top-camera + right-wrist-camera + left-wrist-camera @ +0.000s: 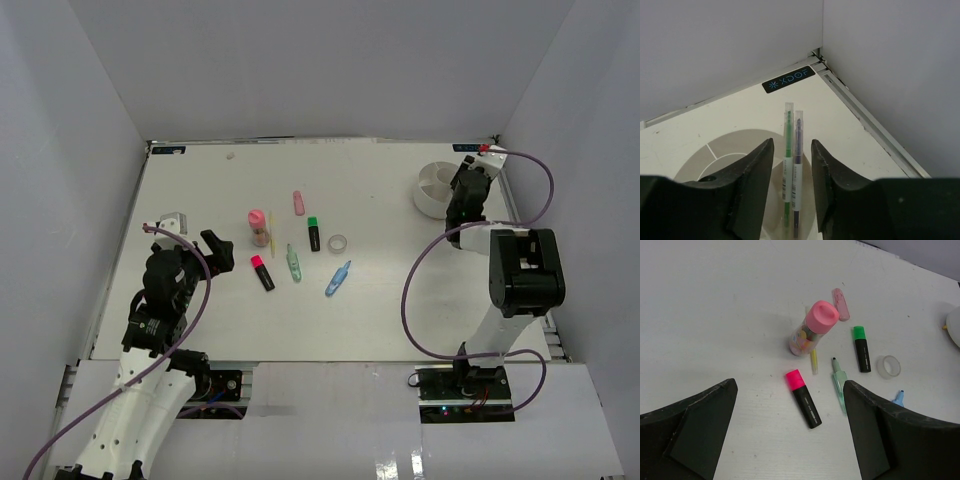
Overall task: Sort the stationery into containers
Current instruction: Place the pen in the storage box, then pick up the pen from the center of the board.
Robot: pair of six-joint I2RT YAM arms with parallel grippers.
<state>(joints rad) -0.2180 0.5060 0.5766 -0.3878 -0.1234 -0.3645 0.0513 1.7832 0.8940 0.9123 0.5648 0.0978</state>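
Hovering above the white divided tub (715, 150) at the far right corner, our right gripper (792, 165) sits released around two pens (792, 165) standing inside; our left gripper (790, 435) gapes over the highlighters (803, 397).

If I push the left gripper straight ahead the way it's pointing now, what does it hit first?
Probably the table, well past the pink-capped highlighter: the gripper would pass above that, though it lies nearest, between the open fingers of the left gripper in its wrist view. The glue stick stands behind it. Depth is hard to judge.

Two highlighters (803, 398), four pens (788, 165)
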